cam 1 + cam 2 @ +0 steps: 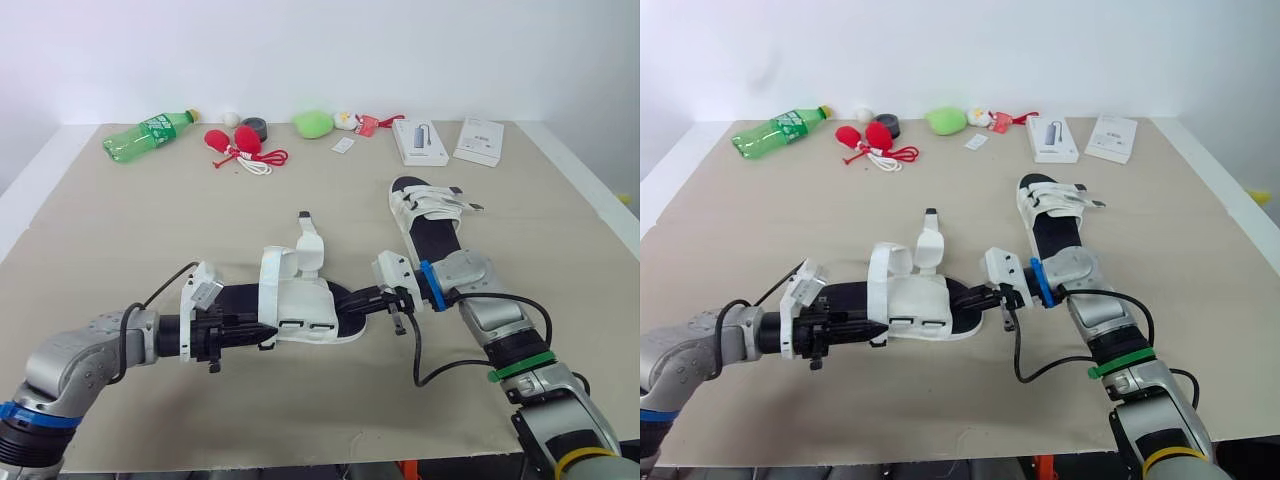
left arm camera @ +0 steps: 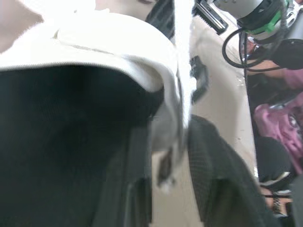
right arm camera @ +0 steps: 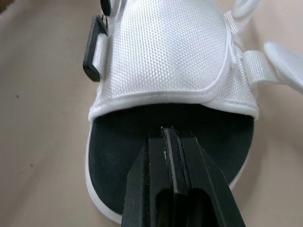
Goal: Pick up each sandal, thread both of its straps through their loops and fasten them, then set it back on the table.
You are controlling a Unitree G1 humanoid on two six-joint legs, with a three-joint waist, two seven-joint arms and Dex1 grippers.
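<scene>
Sandal (image 1: pixel 300 305) sits across the table's (image 1: pixel 120 230) front middle, heel toward the table's left side and toe toward its right. I cannot tell whether its sole rests on the table or hangs just above it. One strap (image 1: pixel 310 240) stands up loose from the white upper, its dark tip pointing at the table's back edge.

Left gripper (image 1: pixel 245 332) is at the heel end. In the left wrist view its fingers (image 2: pixel 222 189) sit either side of a white edge of the sandal, parted around it.

Right gripper (image 1: pixel 375 298) is at the toe end. In the right wrist view its fingers (image 3: pixel 173 189) are pressed together, tip over the black footbed just short of the upper's rim.

Second sandal (image 1: pixel 432 215) lies on the table toward its right side, toe nearer the back, straps across it.

Along the table's back edge are a bottle (image 1: pixel 145 135), a red toy (image 1: pixel 235 142), a green lump (image 1: pixel 313 123) and two white boxes (image 1: pixel 420 140).
</scene>
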